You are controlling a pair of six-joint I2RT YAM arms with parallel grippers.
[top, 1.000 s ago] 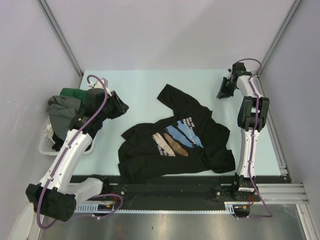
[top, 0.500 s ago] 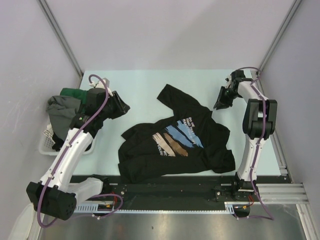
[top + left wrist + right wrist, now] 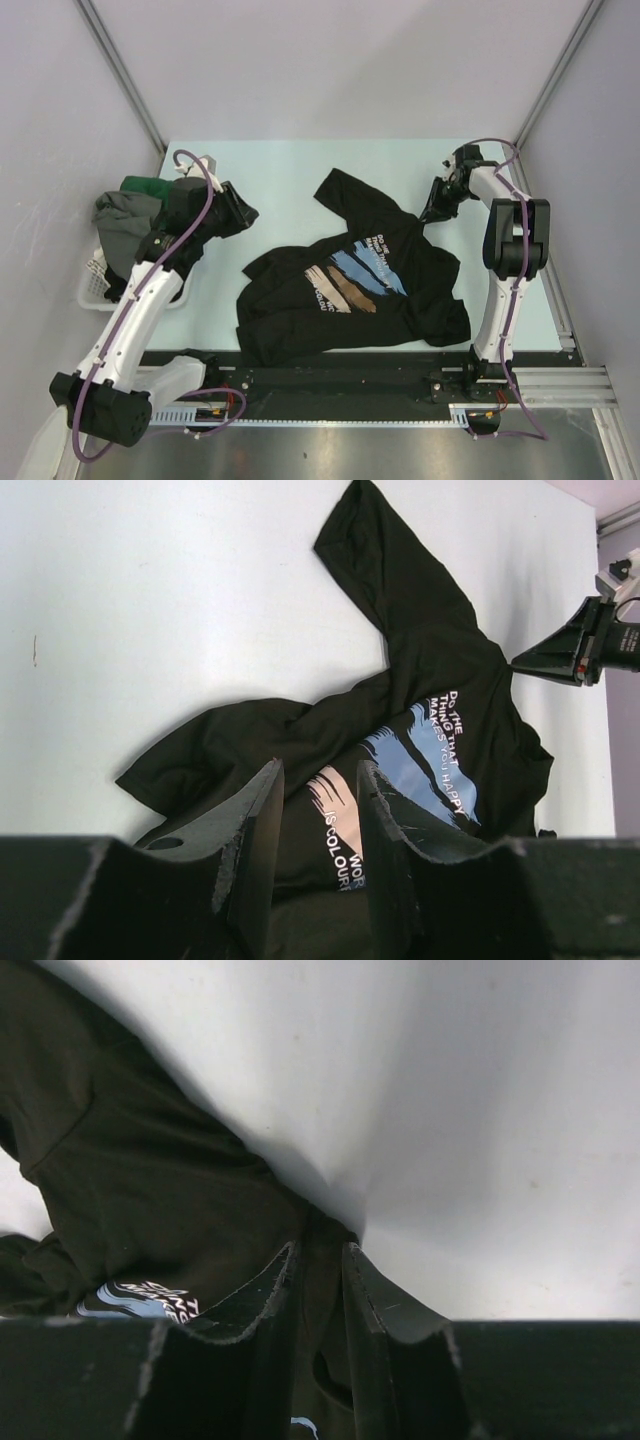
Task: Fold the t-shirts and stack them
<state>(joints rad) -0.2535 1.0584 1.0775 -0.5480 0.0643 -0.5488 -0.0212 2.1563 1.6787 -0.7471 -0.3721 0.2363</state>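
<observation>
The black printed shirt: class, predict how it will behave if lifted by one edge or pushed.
Probably floppy: the shirt lies crumpled with folds, so it should drape rather than hold shape. Likely light for its size, as it looks like thin cloth. Pushed, it would probably bunch up on the table rather than slide whole.

Lab test cell: bare grey panel walls, alu rail, pale table.
</observation>
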